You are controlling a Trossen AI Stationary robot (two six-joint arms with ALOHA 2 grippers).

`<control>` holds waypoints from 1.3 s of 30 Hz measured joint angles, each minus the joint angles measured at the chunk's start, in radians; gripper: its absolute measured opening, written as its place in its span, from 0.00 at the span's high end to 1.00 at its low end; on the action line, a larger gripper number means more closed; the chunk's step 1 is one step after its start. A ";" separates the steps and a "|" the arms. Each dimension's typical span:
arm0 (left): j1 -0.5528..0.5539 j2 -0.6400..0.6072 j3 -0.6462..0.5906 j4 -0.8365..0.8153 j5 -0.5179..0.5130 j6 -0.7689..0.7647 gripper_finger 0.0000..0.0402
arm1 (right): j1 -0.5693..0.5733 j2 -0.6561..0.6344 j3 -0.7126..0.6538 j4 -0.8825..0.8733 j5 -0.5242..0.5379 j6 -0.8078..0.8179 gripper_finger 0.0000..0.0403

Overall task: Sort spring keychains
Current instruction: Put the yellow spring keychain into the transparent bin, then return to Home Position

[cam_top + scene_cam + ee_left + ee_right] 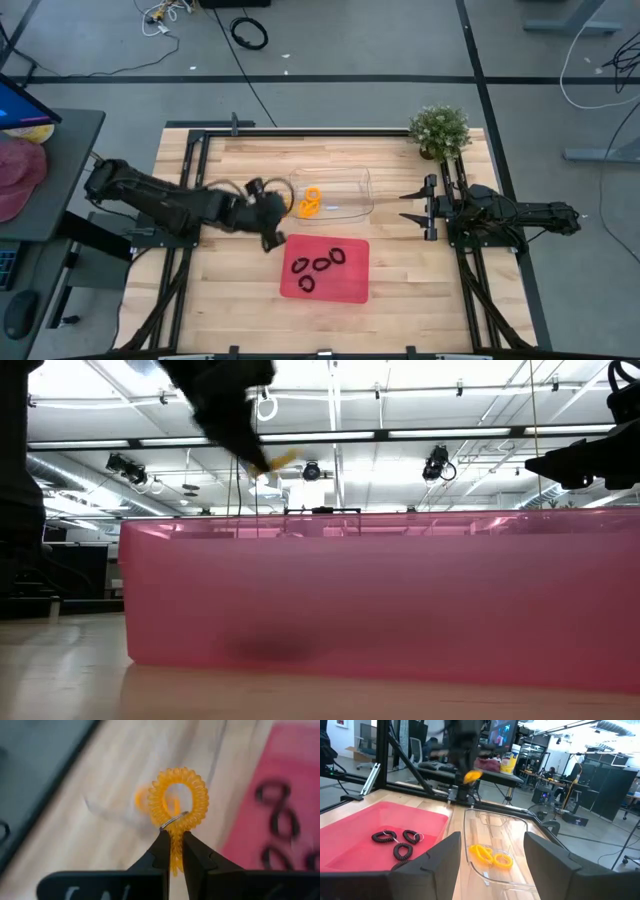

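While left hand [171, 851] pinches an orange keychain [178, 802] mid-tabletop, clear tray [355, 182] lies just right of that hand; right hand [491, 851] open, idle toward the right edge.

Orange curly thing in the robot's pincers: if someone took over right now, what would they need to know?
Left gripper: jaws shut on one orange spring keychain, held in the air near the clear tray.
Right gripper: jaws open, empty, waiting at the table's right side.
Done: orange keychains lie in the clear tray; four black keychains lie in the red tray.
Left: probably drop the held orange one into the clear tray. No loose keychains show on the table.
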 joint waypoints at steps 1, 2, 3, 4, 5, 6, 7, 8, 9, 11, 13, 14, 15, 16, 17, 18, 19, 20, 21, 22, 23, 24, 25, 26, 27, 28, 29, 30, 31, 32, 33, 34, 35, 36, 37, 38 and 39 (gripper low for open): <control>0.020 0.004 0.030 0.022 -0.001 0.044 0.94 | 0.000 0.000 0.000 0.000 0.000 0.000 0.45; 0.040 0.006 0.055 0.046 0.004 0.089 0.94 | 0.000 0.000 0.000 0.000 0.000 0.000 0.45; 0.062 0.005 0.073 0.077 0.016 0.131 0.94 | 0.000 0.000 0.000 0.000 0.000 0.000 0.45; 0.086 0.005 0.085 0.123 0.038 0.171 0.94 | 0.000 0.000 0.000 0.000 0.000 0.000 0.45; 0.112 0.006 0.090 0.169 0.068 0.210 0.94 | 0.000 0.000 0.000 0.000 0.000 0.000 0.45; 0.139 0.007 0.092 0.203 0.101 0.241 0.94 | 0.000 0.000 0.000 -0.001 0.000 0.000 0.45; 0.166 0.008 0.091 0.230 0.132 0.263 0.94 | 0.000 0.000 0.000 -0.001 0.000 0.000 0.45; 0.194 0.011 0.089 0.264 0.152 0.271 0.94 | 0.000 0.000 0.000 0.000 0.000 0.000 0.45; 0.220 0.019 0.087 0.296 0.161 0.274 0.92 | 0.000 0.000 0.000 0.000 0.000 0.000 0.45; 0.264 0.026 0.085 0.306 0.180 0.297 0.85 | 0.000 0.000 0.000 -0.001 0.000 0.000 0.45; 0.295 0.038 0.085 0.309 0.197 0.299 0.73 | 0.000 0.000 0.000 0.000 0.000 0.000 0.45; 0.306 0.042 0.085 0.311 0.216 0.299 0.66 | 0.000 0.000 0.000 0.000 0.000 0.000 0.45; 0.315 0.042 0.084 0.297 0.241 0.301 0.60 | 0.000 0.000 0.000 -0.001 0.000 0.000 0.45; 0.319 0.042 0.084 0.299 0.269 0.300 0.53 | 0.000 0.000 0.000 -0.001 0.000 0.000 0.45; 0.319 0.042 0.085 0.307 0.295 0.299 0.46 | 0.000 0.000 0.000 0.001 0.000 0.000 0.45; 0.319 0.042 0.085 0.309 0.313 0.299 0.41 | 0.000 0.000 0.000 0.001 0.000 0.000 0.45; 0.319 0.042 0.085 0.307 0.322 0.299 0.36 | 0.000 0.000 0.000 0.000 0.000 0.000 0.45; 0.317 0.042 0.085 0.307 0.324 0.297 0.31 | 0.000 0.000 0.000 0.000 0.000 0.000 0.45; 0.314 0.042 0.085 0.308 0.325 0.294 0.28 | 0.000 0.000 0.000 0.000 0.000 0.000 0.45; 0.309 0.042 0.085 0.308 0.325 0.286 0.25 | 0.000 0.000 0.000 0.000 0.000 0.000 0.45; 0.305 0.042 0.085 0.304 0.326 0.283 0.22 | 0.000 0.000 0.000 0.000 0.000 0.000 0.45; 0.302 0.042 0.085 0.298 0.332 0.275 0.20 | 0.000 0.000 0.000 0.000 0.000 0.000 0.45; 0.297 0.042 0.085 0.293 0.342 0.274 0.19 | 0.000 0.000 0.000 0.000 0.000 0.000 0.45; 0.292 0.042 0.085 0.286 0.349 0.275 0.18 | 0.000 0.000 0.000 0.000 0.000 0.000 0.45; 0.285 0.042 0.085 0.271 0.355 0.274 0.17 | 0.000 0.000 0.000 0.000 0.000 0.000 0.45; 0.278 0.042 0.085 0.252 0.358 0.275 0.17 | 0.000 0.000 0.000 0.000 0.000 0.000 0.45; 0.269 0.042 0.085 0.235 0.359 0.277 0.16 | 0.000 0.000 0.000 0.000 0.000 0.000 0.45; 0.259 0.042 0.085 0.216 0.357 0.287 0.16 | 0.000 0.000 0.000 0.000 0.000 0.000 0.45; 0.250 0.042 0.085 0.206 0.349 0.290 0.16 | 0.000 0.000 0.000 0.000 0.000 0.000 0.45; 0.241 0.042 0.084 0.207 0.347 0.286 0.16 | 0.000 0.000 0.000 0.000 0.000 0.000 0.45; 0.231 0.041 0.072 0.230 0.346 0.278 0.16 | 0.000 0.000 0.000 0.000 0.000 0.000 0.45; 0.224 0.040 0.050 0.273 0.345 0.276 0.16 | 0.000 0.000 0.000 0.000 0.000 0.000 0.45; 0.216 0.033 0.018 0.324 0.343 0.277 0.16 | 0.000 0.000 0.000 0.000 0.000 0.000 0.45; 0.210 0.021 -0.023 0.372 0.343 0.279 0.16 | 0.000 0.000 0.000 0.000 0.000 0.000 0.45; 0.206 0.007 -0.068 0.432 0.348 0.281 0.16 | 0.000 0.000 0.000 -0.001 0.000 0.000 0.45; 0.206 -0.008 -0.112 0.507 0.360 0.281 0.16 | 0.000 0.000 0.000 0.000 0.000 0.000 0.45; 0.206 -0.027 -0.161 0.575 0.374 0.281 0.16 | 0.000 0.000 0.000 0.000 0.000 0.000 0.45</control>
